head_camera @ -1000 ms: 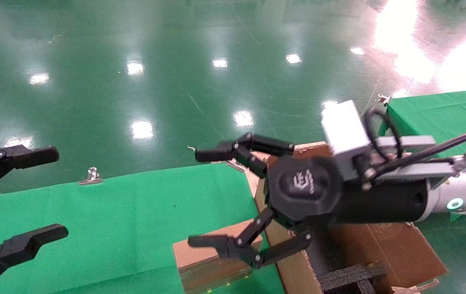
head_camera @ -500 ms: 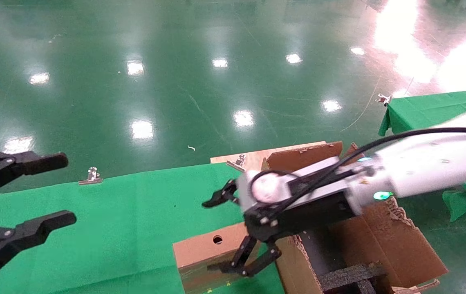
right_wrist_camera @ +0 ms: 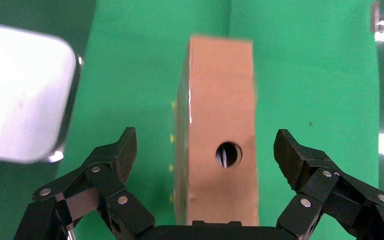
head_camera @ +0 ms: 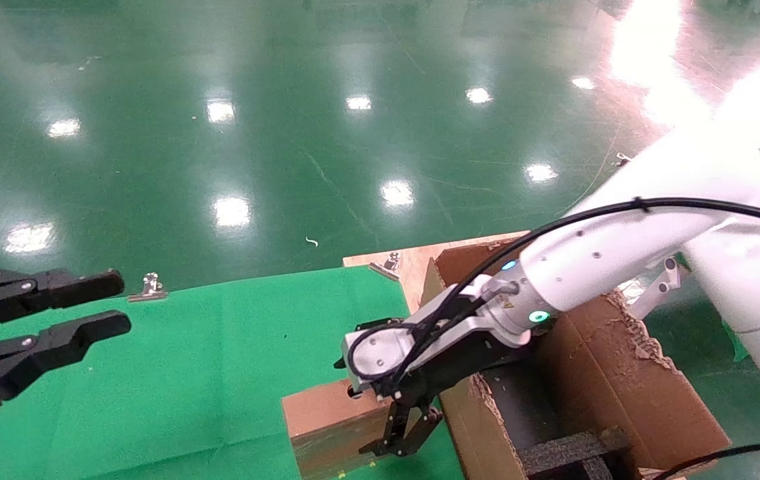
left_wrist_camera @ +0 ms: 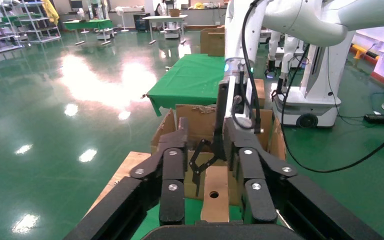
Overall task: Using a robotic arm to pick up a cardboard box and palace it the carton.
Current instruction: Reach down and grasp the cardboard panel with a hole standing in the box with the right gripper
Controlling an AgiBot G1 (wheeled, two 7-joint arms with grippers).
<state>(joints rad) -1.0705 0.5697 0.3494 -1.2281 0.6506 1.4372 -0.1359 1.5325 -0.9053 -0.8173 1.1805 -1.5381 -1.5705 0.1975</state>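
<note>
The small brown cardboard box [head_camera: 323, 420] stands on edge on the green cloth, close beside the carton [head_camera: 620, 380]. Its round hole faces up in the right wrist view [right_wrist_camera: 220, 100]. The white robotic arm [head_camera: 593, 267] with the green ring reaches down over it. My right gripper [head_camera: 367, 400] is open, one finger on each side of the box [right_wrist_camera: 206, 145], not touching it. My left gripper [head_camera: 113, 305] is closing and empty at the far left, above the cloth. It looks along the table at the box [left_wrist_camera: 215, 197] and the carton [left_wrist_camera: 190, 115].
The green cloth table [head_camera: 187, 373] ends at metal clips [head_camera: 151, 287]. The carton holds black foam inserts [head_camera: 567, 450] and has ragged flaps. A wooden board [head_camera: 413, 257] lies behind it. Shiny green floor lies beyond. Other white robots [left_wrist_camera: 310, 60] stand far behind the carton.
My right arm has swung down and turned its gripper from facing sideways above the carton to pointing down astride the box. My left gripper's fingers have come closer together.
</note>
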